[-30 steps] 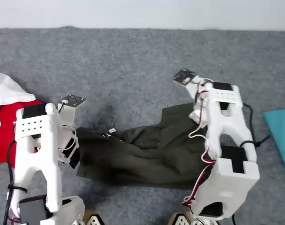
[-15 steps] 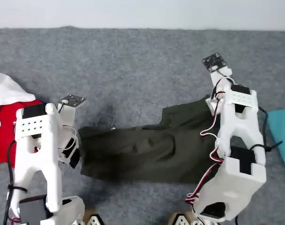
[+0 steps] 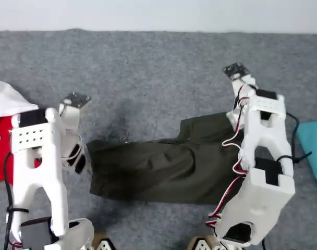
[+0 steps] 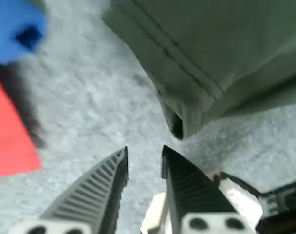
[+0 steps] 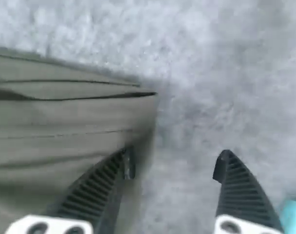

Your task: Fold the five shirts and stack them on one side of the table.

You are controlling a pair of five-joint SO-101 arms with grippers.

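Observation:
A dark olive shirt lies spread across the middle of the grey table, its left edge beside the left arm. In the left wrist view my left gripper hangs over bare table just off the shirt's folded hem, its fingers a narrow gap apart with nothing between them. My right gripper is open wide at the shirt's far right corner, one finger over the cloth, the other over the table. The right arm covers the shirt's right end.
A red shirt with a white cloth on it lies at the left edge. A teal shirt lies at the right edge. A blurred blue object shows in the left wrist view. Grey table stretches behind the olive shirt.
The right arm swung to the right and the olive shirt went from bunched to flatter. The left arm shifted slightly left, away from the shirt's edge.

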